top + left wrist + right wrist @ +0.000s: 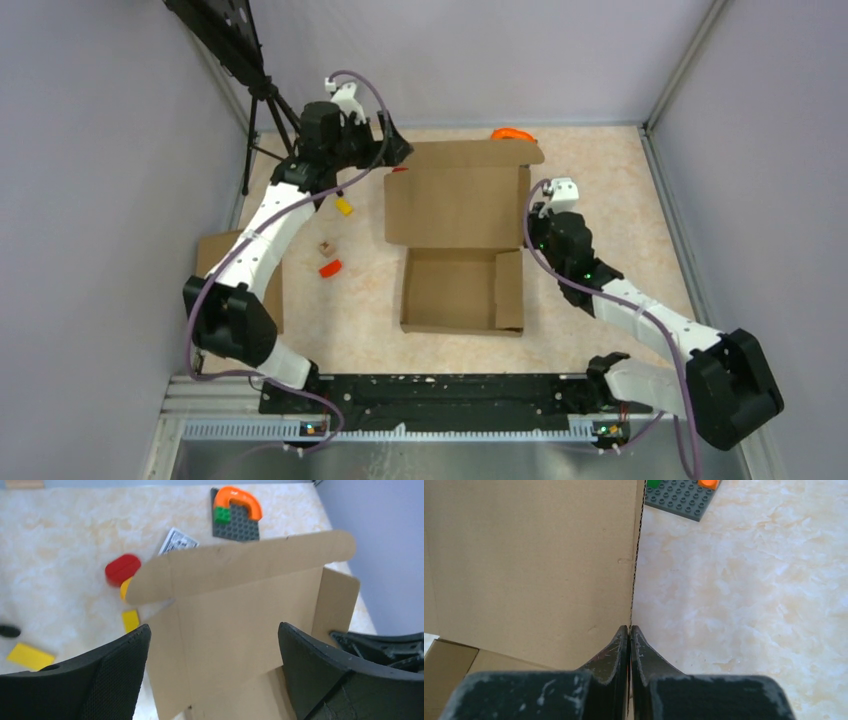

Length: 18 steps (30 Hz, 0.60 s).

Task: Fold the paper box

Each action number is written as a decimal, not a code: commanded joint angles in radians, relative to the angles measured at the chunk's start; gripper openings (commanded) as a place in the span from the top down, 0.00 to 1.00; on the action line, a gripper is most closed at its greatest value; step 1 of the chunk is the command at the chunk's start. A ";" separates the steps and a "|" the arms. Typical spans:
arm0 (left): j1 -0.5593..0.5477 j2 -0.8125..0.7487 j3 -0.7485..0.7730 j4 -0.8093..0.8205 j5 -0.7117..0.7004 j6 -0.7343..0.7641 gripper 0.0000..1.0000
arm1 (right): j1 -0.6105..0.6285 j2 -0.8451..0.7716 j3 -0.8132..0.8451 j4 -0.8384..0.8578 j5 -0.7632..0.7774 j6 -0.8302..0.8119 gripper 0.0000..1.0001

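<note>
At the middle of the table (pixel 620 200), the paper box (pixel 458 205) lies open, its shallow tray nearest the arms and its lid panel stretching toward the far wall. The left gripper (pixel 212 640) hovers by the lid's far left corner, jaws spread wide and holding nothing. The right gripper (pixel 629 628) is fully closed, its tips meeting the lid's right edge; whether they pinch it is unclear. A red block (pixel 122 569) lies beside the lid.
</note>
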 commanded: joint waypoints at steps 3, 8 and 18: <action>0.005 0.191 0.274 -0.094 0.104 -0.009 0.05 | 0.032 -0.077 -0.068 0.174 -0.033 -0.098 1.00; 0.006 0.316 0.466 -0.142 0.155 -0.067 0.08 | 0.057 -0.128 -0.166 0.310 -0.045 -0.175 1.00; 0.033 0.519 0.784 -0.434 0.683 0.365 0.04 | 0.065 -0.156 -0.207 0.358 -0.052 -0.218 1.00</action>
